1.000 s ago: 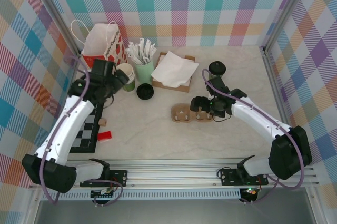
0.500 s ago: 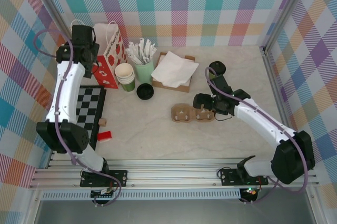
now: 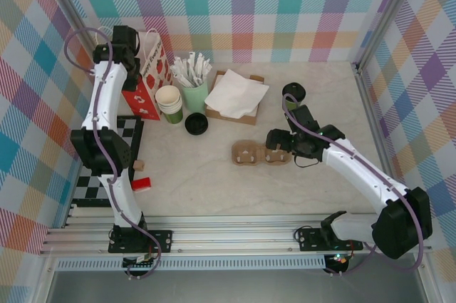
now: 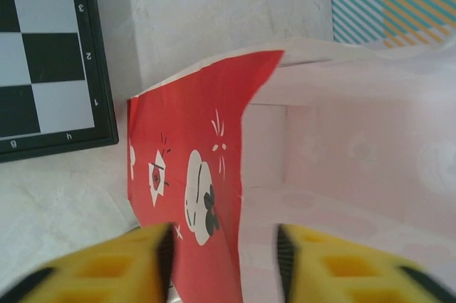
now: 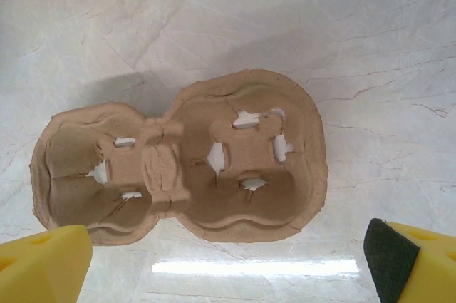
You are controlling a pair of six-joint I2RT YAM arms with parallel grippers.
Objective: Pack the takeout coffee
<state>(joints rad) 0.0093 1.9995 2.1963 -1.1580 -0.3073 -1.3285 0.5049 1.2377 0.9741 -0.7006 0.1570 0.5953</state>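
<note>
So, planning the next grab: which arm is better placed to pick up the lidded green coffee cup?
Right. The green paper cup with the black lid stands just beyond the right pincer, open over the brown pulp carrier; the left pincer is far off at the red-and-white paper bag.

A pale marble-patterned bench (image 3: 214, 189) carries a row along its far side: a red-and-white paper bag (image 3: 148, 78), stacked cream-and-green paper cups (image 3: 169, 102), a green cup of white wrapped sticks (image 3: 194, 83), a brown cardboard tray of white napkins (image 3: 231, 95), and a small green paper cup with a round black plastic lid (image 3: 293, 92). A loose black plastic lid (image 3: 196, 123) lies near the tray. A brown moulded-pulp two-cup carrier (image 3: 247, 152) sits mid-bench. At the left lies a black-and-white chessboard (image 3: 130, 139), with a small wooden block (image 3: 139, 166) and a red block (image 3: 141, 184) beside it.
</note>
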